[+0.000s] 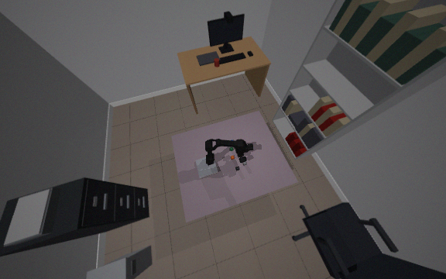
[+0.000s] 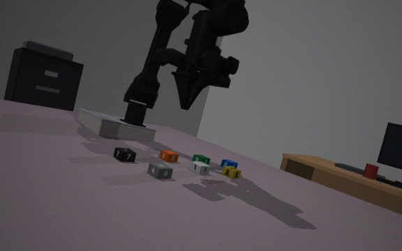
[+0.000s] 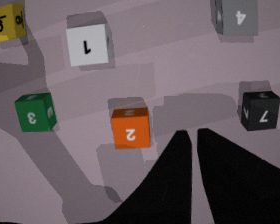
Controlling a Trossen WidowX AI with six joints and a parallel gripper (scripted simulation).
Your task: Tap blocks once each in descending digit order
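Several small digit blocks lie on the pink mat (image 1: 207,201) (image 2: 47,209). These are a black 7 (image 2: 124,154) (image 3: 260,111), a grey 4 (image 2: 160,170) (image 3: 237,16), an orange 2 (image 2: 169,155) (image 3: 131,127), a green 3 (image 2: 201,159) (image 3: 35,112), a white 1 (image 2: 200,168) (image 3: 88,46), a yellow block (image 2: 231,171) (image 3: 7,23) and a blue block (image 2: 229,163). My gripper (image 2: 186,107) (image 3: 191,140) (image 1: 242,159) is shut on nothing and hangs high above the blocks. In the wrist view its tips lie between the orange and the black block.
The arm's grey base plate (image 2: 114,127) (image 1: 206,169) stands behind the blocks. A black filing cabinet (image 2: 44,78), a wooden desk (image 2: 344,185) with a red cup (image 2: 370,171), a chair (image 1: 347,240) and a bookshelf (image 1: 335,85) stand off the mat.
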